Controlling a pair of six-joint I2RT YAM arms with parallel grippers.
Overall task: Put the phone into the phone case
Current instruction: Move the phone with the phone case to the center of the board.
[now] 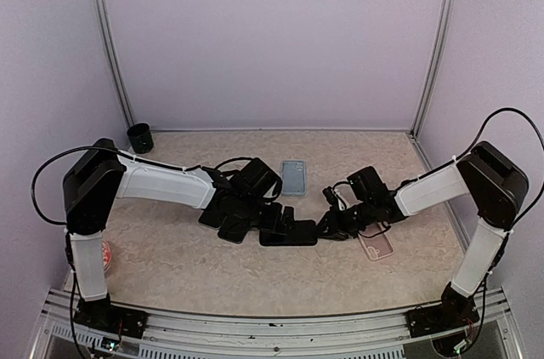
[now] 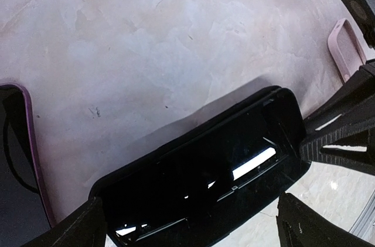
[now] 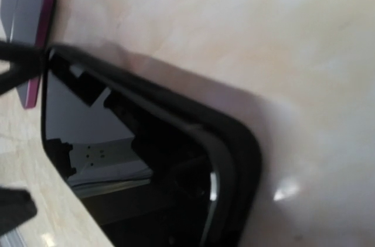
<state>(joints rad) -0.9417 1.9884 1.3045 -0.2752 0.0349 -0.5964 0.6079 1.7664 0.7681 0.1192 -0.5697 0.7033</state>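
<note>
A black phone (image 1: 289, 233) lies flat at mid-table, its glossy screen (image 2: 205, 171) up inside the rim of a black phone case (image 3: 246, 147). My left gripper (image 1: 285, 221) hangs over it, open wide. Its fingertips (image 2: 82, 229) straddle the phone, and the right-hand one stands clear of the case. My right gripper (image 1: 330, 225) is at the phone's right end, low and very close. Its own fingers show at the left edge of the right wrist view, where the case's corner and the screen (image 3: 146, 159) fill much of the frame.
A purple-edged phone (image 2: 12, 159) lies just left of the black one, under the left arm. A light-blue case (image 1: 293, 178) lies behind, and a pink case (image 1: 376, 244) lies under the right arm. A black cup (image 1: 140, 136) stands at the back left.
</note>
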